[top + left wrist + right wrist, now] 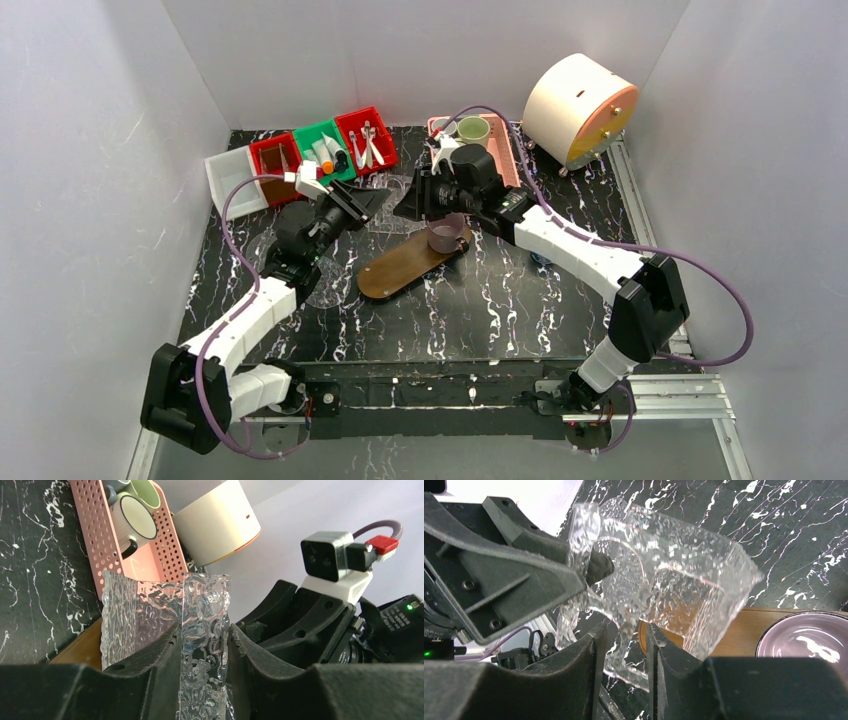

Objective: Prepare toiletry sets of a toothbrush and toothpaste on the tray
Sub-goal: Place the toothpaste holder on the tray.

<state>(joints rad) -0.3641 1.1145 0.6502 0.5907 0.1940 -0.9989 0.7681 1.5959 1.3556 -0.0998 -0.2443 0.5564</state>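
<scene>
A clear plastic holder [390, 222] hangs between my two grippers above the far-left end of the dark-brown tray [400, 268]. My left gripper [205, 645] is shut on one edge strip of the holder [205, 610]. My right gripper [623, 645] is closing on the opposite edge, and the holder [674, 580] is in front of it. A purple mug [446, 236] stands on the tray's far end and also shows in the right wrist view [806, 640]. Cutlery lies in a red bin and tubes [323, 152] in a green bin.
A pink basket [497, 160] at the back holds a green mug [473, 130] and other mugs [137, 520]. A white round device [578, 105] stands at the back right. A second red bin [274, 160] and a white bin [230, 180] sit at the back left.
</scene>
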